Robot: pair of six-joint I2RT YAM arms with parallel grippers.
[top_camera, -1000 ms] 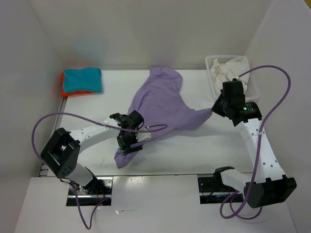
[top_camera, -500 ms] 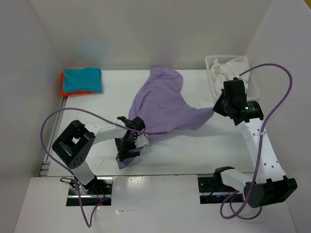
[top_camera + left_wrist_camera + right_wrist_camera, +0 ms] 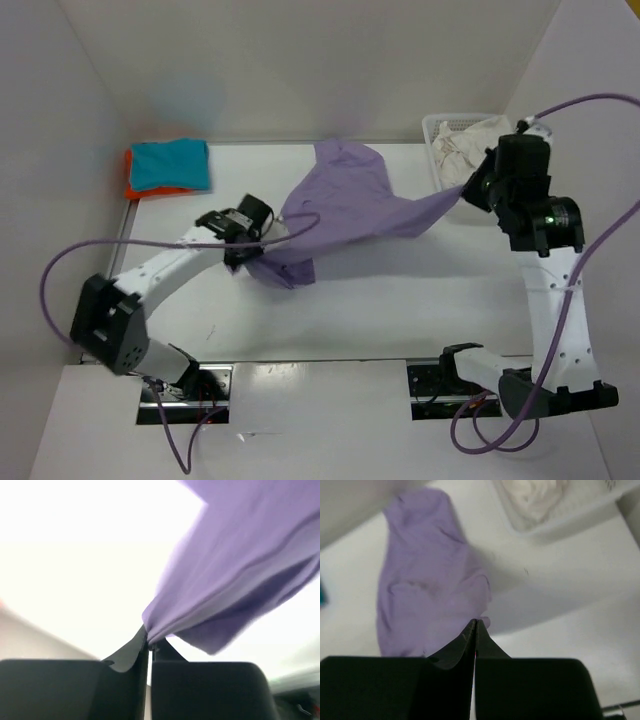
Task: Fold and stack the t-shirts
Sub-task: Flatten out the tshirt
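A lavender purple t-shirt (image 3: 350,205) hangs stretched between both arms above the table's middle. My left gripper (image 3: 246,256) is shut on its near left corner; in the left wrist view the cloth (image 3: 235,560) bunches out from the closed fingertips (image 3: 148,640). My right gripper (image 3: 468,190) is shut on the shirt's right corner, and the right wrist view shows the purple t-shirt (image 3: 430,590) just beyond its closed tips (image 3: 476,622). A folded teal-blue t-shirt (image 3: 171,163) lies on an orange one (image 3: 130,184) at the back left. An off-white t-shirt (image 3: 470,140) lies crumpled in the basket.
A white mesh basket (image 3: 437,165) stands at the back right, close to the right gripper. White walls enclose the table on the left, back and right. Purple cables loop off both arms.
The left gripper closed on the shirt's near left corner and lifted it up and back. The right arm rose and moved right, pulling the shirt taut off the table.
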